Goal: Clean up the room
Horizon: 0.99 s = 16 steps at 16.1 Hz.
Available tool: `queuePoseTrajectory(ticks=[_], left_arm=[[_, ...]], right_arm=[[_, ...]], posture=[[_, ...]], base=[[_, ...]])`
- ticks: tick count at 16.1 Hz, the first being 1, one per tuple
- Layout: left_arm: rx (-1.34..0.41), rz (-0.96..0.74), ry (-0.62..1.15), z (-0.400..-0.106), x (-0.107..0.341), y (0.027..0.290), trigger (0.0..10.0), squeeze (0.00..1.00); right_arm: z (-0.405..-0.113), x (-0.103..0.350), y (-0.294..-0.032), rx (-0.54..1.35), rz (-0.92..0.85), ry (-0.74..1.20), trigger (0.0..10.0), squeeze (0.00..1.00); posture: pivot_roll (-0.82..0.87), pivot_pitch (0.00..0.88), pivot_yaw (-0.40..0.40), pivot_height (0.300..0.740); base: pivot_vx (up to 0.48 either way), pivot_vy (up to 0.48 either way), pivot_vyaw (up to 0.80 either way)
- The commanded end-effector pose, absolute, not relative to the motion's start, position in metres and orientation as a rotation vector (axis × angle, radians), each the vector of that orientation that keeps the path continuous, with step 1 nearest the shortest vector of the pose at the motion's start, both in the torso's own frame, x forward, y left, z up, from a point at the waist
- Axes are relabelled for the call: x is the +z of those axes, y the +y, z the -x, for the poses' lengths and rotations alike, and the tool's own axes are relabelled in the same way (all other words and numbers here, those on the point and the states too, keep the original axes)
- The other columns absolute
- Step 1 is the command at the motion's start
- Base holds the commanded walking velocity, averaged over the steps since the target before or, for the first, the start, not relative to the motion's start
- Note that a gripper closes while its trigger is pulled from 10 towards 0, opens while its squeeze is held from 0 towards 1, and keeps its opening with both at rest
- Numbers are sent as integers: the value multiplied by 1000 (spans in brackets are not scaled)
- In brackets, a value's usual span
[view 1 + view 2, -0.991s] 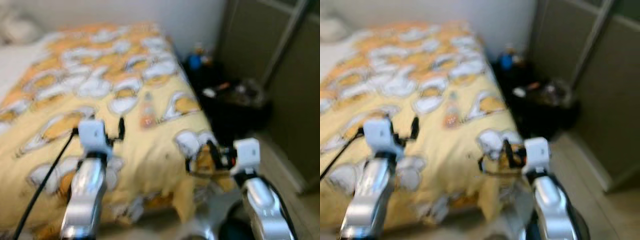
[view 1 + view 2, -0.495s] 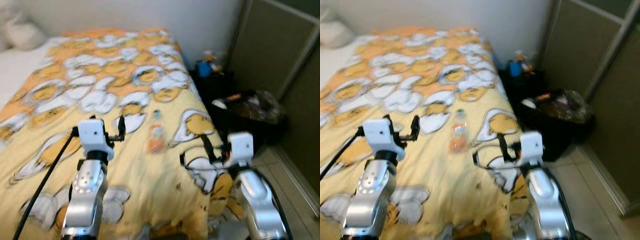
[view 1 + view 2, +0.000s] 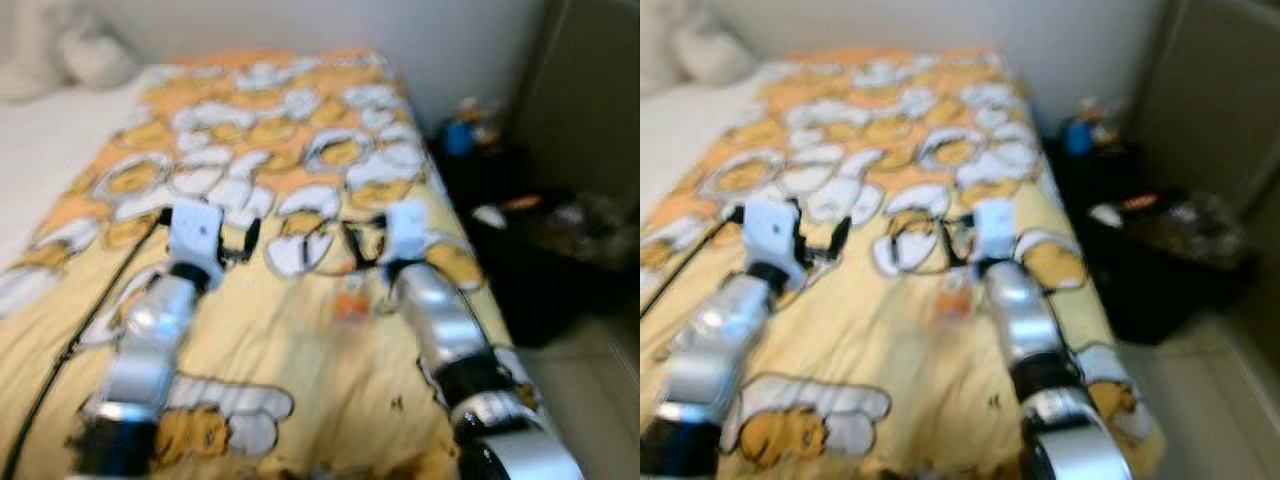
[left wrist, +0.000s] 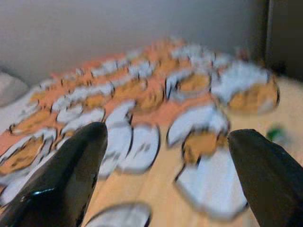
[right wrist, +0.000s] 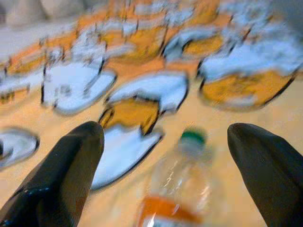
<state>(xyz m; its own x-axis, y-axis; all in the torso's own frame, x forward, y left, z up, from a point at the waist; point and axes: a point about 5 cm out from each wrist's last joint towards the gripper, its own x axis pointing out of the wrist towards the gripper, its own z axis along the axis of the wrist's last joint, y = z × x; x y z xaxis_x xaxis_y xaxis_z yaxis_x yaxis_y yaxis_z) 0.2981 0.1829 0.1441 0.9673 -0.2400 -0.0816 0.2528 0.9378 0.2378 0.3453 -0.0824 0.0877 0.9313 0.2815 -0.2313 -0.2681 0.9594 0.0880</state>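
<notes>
Bottle [image 5: 182, 187] is the piece of clutter in reach: a clear plastic one with a green cap and an orange label, lying on its side on the yellow, egg-patterned bedspread [image 3: 300, 400]. In the right wrist view it sits between the two black fingers [image 5: 57, 175], which stand wide apart on either side of it without touching it. From the head views the right gripper [image 3: 362, 243] hangs over the bed with the bottle's orange blur just below the forearm, near the bed's right edge. So the pick-up has not happened yet; my reading is that the gripper is lined up and needs to drop and close around the bottle's body.

The left gripper [image 3: 245, 243] hovers over the bedspread further to the robot's left, its fingers [image 4: 57, 175] also spread apart with nothing between them but printed fabric.

As for the wider job, little looks done: the bottle is not yet off the bed. Beside the bed, against the wall, a dark bin [image 3: 545, 270] lined with a black bag holds a jumble of rubbish, including something white and something orange-red, too blurred to name. A blue item [image 3: 458, 135] stands on a dark object behind it. That bin seems the likely destination for the bottle.
</notes>
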Motion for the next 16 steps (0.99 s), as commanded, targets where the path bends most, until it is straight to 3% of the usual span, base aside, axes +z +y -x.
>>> queuePoseTrajectory(ticks=[1, 3, 5, 10, 16], left_arm=[[-296, -257, 33, -299, 158, 184, 10000, 0], [-474, -178, 11, -284, 180, 185, 10000, 0], [-536, -182, 43, -274, 178, 178, 10000, 0], [-901, -168, 161, -233, 172, 153, 10000, 0], [-989, -160, 191, -221, 175, 149, 10000, 0]], right_arm=[[-348, 89, -81, 266, -30, 252, 10000, 0], [-359, 100, -78, 166, 138, 183, 10000, 0], [-360, 100, -69, 167, 92, 207, 10000, 0], [-355, 80, -68, 97, -60, 371, 10000, 0], [-346, 64, -49, 181, -61, 515, 10000, 0]], posture=[[8, 59, 127, 740], [40, 95, 122, 740], [46, 122, 120, 740], [53, 142, 109, 740], [63, 141, 109, 740]], base=[[0, 0, 0], [0, 0, 0], [0, 0, 0], [0, 0, 0], [0, 0, 0]])
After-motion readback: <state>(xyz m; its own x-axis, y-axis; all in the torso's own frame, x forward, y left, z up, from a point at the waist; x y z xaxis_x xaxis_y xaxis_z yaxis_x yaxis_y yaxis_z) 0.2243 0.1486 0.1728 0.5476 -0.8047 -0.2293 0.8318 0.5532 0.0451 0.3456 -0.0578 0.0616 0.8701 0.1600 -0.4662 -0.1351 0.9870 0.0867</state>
